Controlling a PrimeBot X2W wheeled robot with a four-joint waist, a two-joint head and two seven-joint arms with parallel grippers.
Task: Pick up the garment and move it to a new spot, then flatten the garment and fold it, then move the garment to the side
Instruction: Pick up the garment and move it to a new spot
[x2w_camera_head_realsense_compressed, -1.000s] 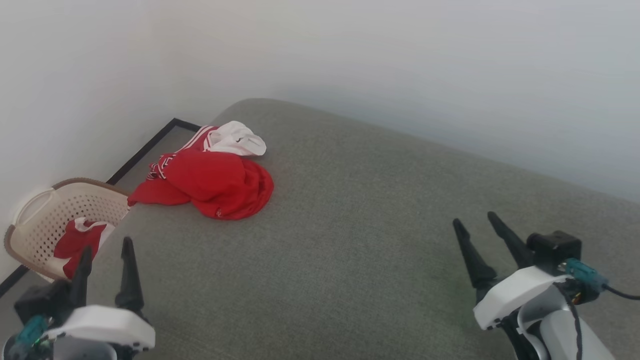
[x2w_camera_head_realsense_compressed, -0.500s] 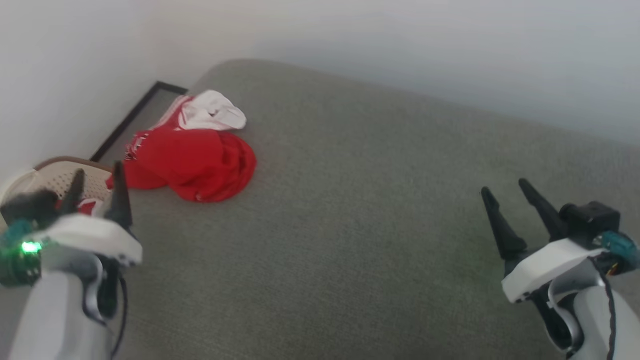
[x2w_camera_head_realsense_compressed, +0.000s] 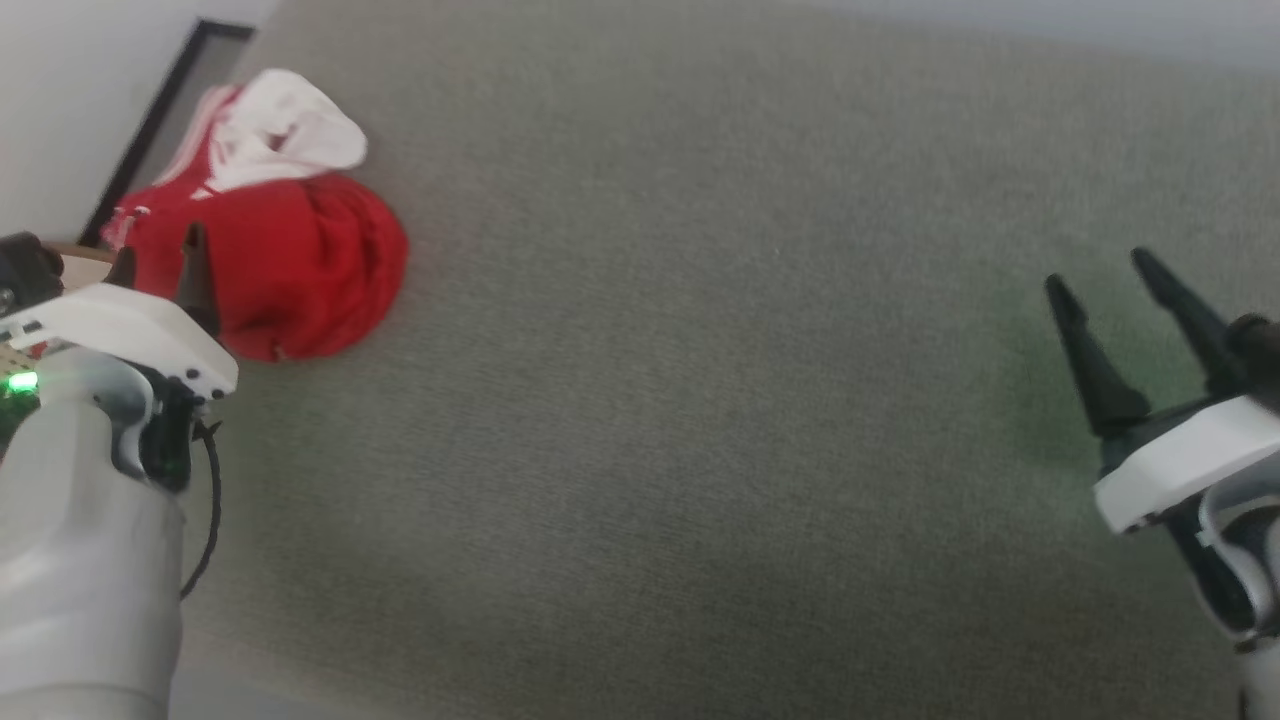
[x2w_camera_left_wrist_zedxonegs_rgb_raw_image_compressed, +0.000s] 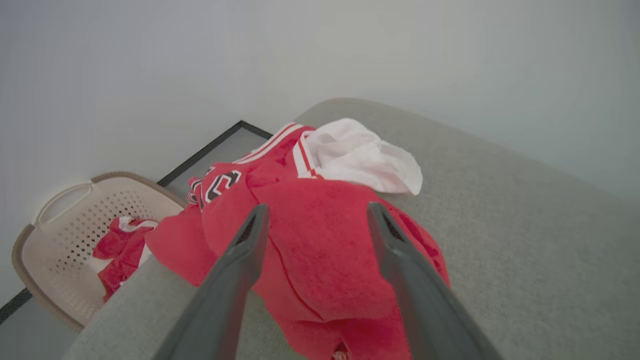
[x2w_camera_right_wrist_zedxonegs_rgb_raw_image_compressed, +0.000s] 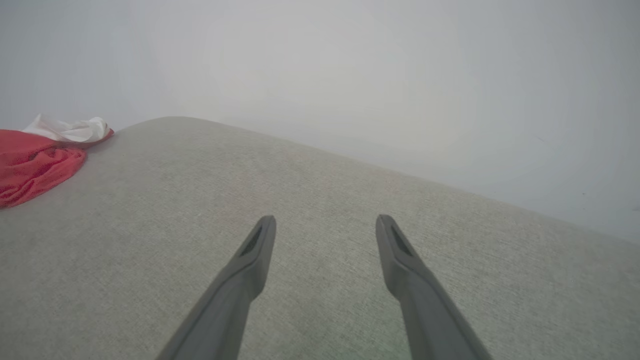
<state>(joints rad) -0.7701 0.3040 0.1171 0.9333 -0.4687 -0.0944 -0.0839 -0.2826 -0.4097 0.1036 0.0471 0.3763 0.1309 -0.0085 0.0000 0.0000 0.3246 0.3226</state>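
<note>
A fragment of black, white-outlined print (x2w_camera_left_wrist_zedxonegs_rgb_raw_image_compressed: 220, 183) is showing on a fold of the crumpled red garment (x2w_camera_left_wrist_zedxonegs_rgb_raw_image_compressed: 325, 250) in the left wrist view, curving like part of a letter or numeral. The bunched cloth is hiding the rest, so no whole word or number is coming through, and in the head view motion blur is washing out any lettering

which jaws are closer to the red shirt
Left. The left jaws stand open right at the garment, framing its red cloth in the left wrist view. The right jaws stand open far across the grey cushion, well apart from it.
</note>
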